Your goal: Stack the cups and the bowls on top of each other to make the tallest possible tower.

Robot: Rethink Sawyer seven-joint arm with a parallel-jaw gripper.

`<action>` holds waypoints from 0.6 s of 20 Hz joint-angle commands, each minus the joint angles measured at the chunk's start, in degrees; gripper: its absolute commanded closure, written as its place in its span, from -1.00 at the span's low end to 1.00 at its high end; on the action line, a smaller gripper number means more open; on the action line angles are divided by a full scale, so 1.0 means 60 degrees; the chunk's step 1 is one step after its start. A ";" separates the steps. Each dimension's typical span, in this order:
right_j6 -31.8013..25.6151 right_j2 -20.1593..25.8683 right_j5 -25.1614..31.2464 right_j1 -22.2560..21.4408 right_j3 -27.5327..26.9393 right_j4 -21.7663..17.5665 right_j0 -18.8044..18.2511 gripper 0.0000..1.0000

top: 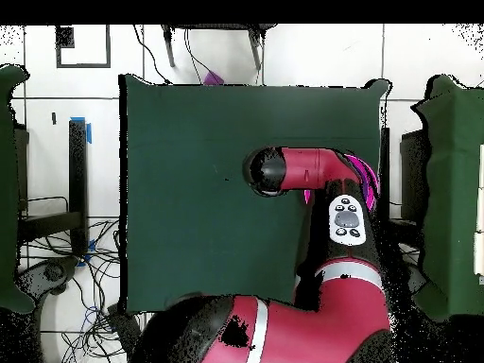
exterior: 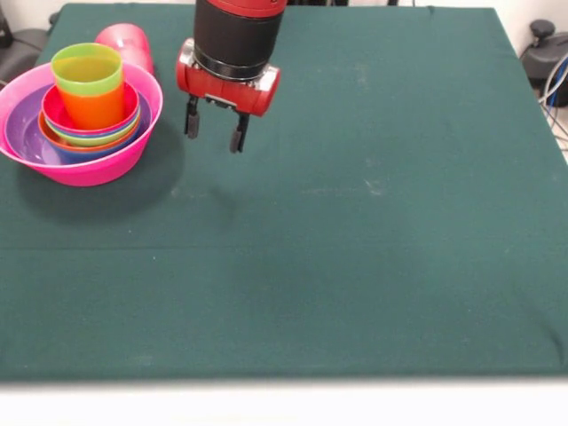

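While the gripper (exterior: 214,129) hangs above the green table (exterior: 373,231) with its fingers apart and nothing between them, the tower (exterior: 82,120) sits at the far left: pink bowl (exterior: 89,169) as base, smaller bowls nested inside, orange cup (exterior: 93,106) and lime green cup (exterior: 87,69) on top. A red-pink cup (exterior: 129,43) lies just behind it. Overhead, the arm (top: 326,170) hides most of the stack.
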 commanded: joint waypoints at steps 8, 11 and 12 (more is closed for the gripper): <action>-0.0110 0.0734 -0.0543 0.0577 0.0540 -0.0400 0.0145 -1.00; -0.0144 0.0778 -0.0516 0.0611 0.0487 -0.0363 0.0085 -1.00; -0.0124 0.0771 -0.0527 0.0614 0.0484 -0.0361 0.0093 -1.00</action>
